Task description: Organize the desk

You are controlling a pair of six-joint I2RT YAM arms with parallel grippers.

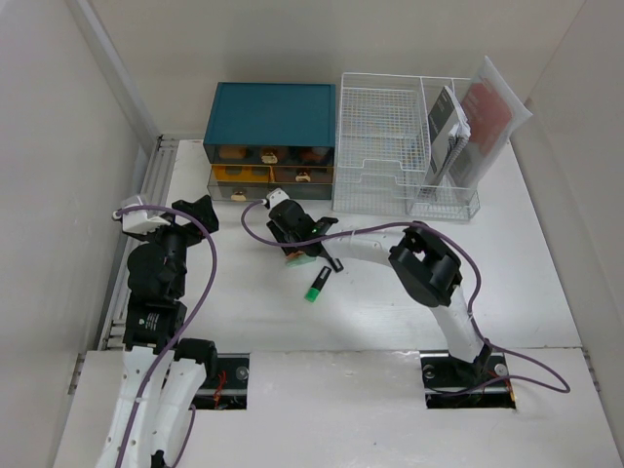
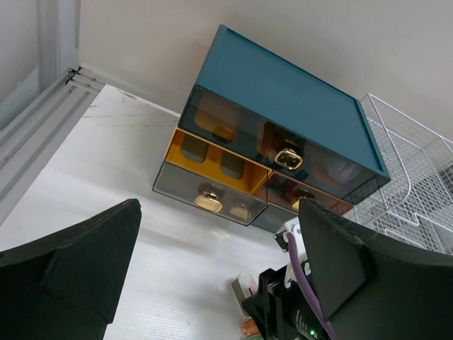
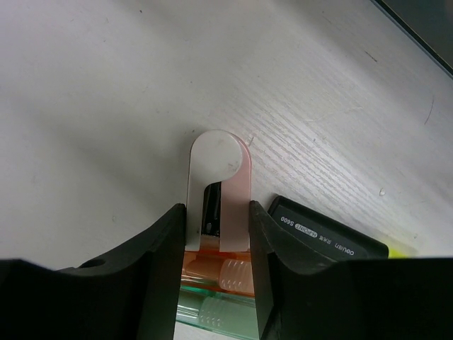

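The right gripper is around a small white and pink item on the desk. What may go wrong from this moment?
1. The right gripper holds the white and pink item only near one end. Its rounded end sticks out past the fingertips, so it may tilt or slip when lifted.
2. The black marker lies right beside one finger on the desk. A sideways move might push or roll it.
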